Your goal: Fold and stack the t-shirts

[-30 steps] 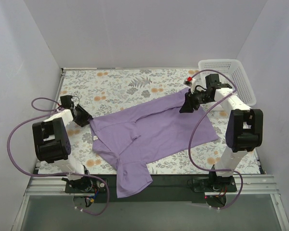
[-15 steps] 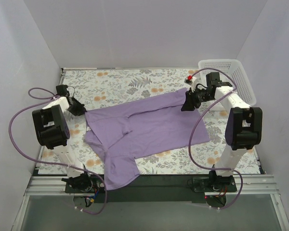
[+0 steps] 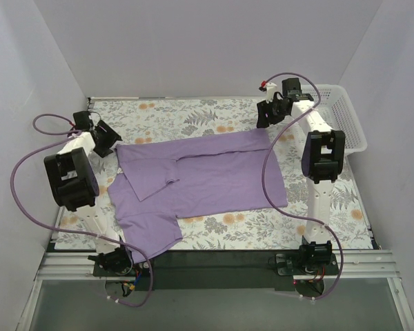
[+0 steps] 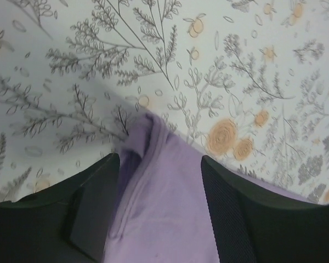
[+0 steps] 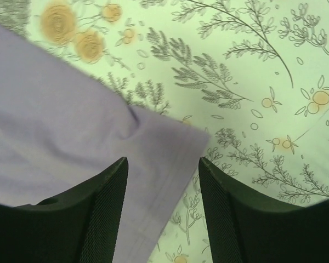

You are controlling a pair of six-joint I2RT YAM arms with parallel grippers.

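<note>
My left claw (image 4: 159, 170) and right claw (image 5: 163, 170) are open; corners of the soft, limp t-shirt (image 3: 200, 172) lie between them, probably good pinching places.

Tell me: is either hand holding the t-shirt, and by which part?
Nothing is held. The left hand and right hand stand open over the far corners of the t-shirt.

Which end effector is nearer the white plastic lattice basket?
The right end effector, at the far corner of the lavender-purple cotton t-shirt; the left end effector sits opposite.
</note>
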